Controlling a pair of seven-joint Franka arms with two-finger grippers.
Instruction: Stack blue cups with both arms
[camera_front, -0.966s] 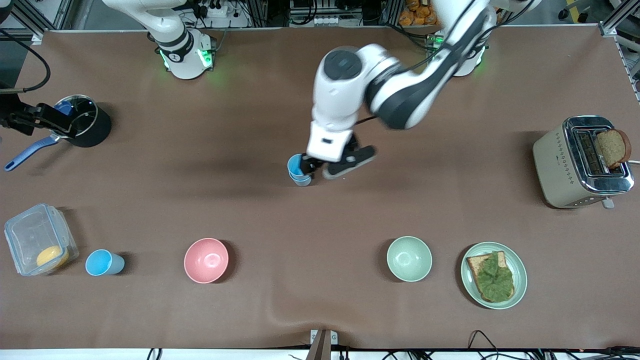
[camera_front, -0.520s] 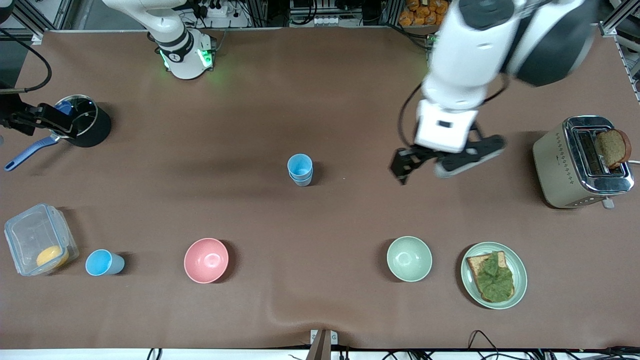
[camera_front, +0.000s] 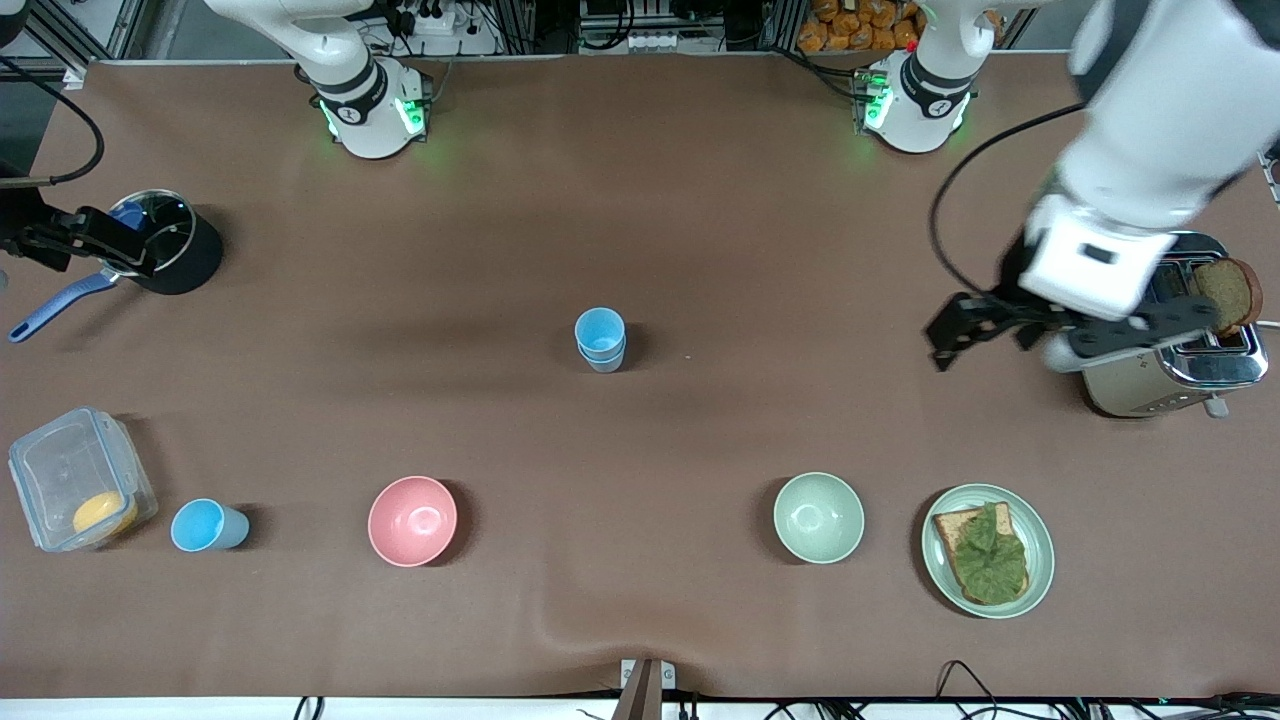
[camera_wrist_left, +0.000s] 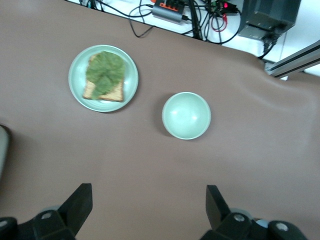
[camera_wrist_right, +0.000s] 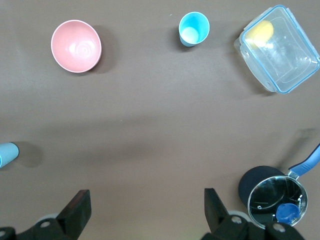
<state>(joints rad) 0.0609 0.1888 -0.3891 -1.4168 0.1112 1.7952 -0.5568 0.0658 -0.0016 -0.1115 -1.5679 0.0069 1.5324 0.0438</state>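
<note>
Two blue cups (camera_front: 600, 340) stand stacked, one in the other, at the table's middle; their edge shows in the right wrist view (camera_wrist_right: 6, 154). A third blue cup (camera_front: 208, 526) stands alone nearer the front camera, between the clear box and the pink bowl; it also shows in the right wrist view (camera_wrist_right: 193, 29). My left gripper (camera_front: 975, 335) is open and empty, up in the air beside the toaster; in its wrist view (camera_wrist_left: 149, 210) bare table lies between the fingers. My right gripper (camera_front: 95, 240) waits open and empty, high by the pot (camera_wrist_right: 145, 207).
A pink bowl (camera_front: 412, 520), a green bowl (camera_front: 818, 517) and a plate with toast and lettuce (camera_front: 987, 550) stand near the front camera. A toaster (camera_front: 1160, 330) holding bread stands at the left arm's end. A black pot (camera_front: 175, 245) and a clear box (camera_front: 75, 478) stand at the right arm's end.
My left gripper has let go of the stacked cups, risen and swung toward the left arm's end, to beside the toaster. The stack stays put. The right arm has not moved.
</note>
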